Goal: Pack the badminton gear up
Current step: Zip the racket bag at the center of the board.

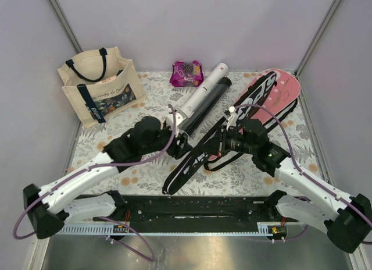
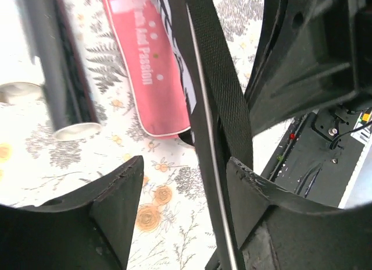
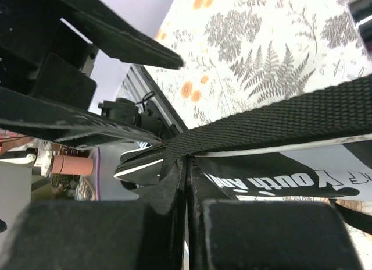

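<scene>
Right gripper (image 3: 186, 194) pressed shut, pinching strap (image 3: 279, 124) of black cover (image 3: 290, 177). Left gripper (image 2: 185, 165) spread, black cover's edge passing loose between fingers. Cover mid-table between both arms, long axis near-left to far-right. Pink cover (image 1: 273, 95) far right.

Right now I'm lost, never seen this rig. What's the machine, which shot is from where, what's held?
Two robot arms sit at the near edge of a table. The wide picture comes from a fixed camera above and behind them; the other two come from a camera on each wrist. On the table are a cream tote, a purple packet, a white tube beside a black tube, and a pink racket cover and a black one with a black strap. The right tool is shut on that strap where it meets the cover. The left tool stands open, the black cover's edge running between its fingers; it grips nothing.
</scene>
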### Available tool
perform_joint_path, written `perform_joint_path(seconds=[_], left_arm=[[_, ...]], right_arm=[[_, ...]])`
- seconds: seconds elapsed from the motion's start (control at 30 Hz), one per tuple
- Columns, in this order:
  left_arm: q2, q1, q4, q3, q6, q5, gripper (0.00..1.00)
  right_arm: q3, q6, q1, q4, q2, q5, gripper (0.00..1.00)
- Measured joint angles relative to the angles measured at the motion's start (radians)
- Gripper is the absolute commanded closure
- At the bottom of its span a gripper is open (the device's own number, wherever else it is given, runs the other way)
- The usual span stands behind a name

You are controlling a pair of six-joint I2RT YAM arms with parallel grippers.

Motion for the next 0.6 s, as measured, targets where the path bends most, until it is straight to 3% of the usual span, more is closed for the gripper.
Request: perform_joint_path(seconds=[0.33, 0.6], left_arm=[[-0.421, 0.003, -0.139, -0.059, 0.107, 0.018, 0.33], [-0.489, 0.003, -0.225, -0.125, 0.134, 0.064, 0.27]], right_arm=[[0.034, -0.001, -0.035, -0.025, -0.097, 0.098, 1.0], [0.107, 0.006, -0.14, -0.052, -0.129, 0.133, 1.0]])
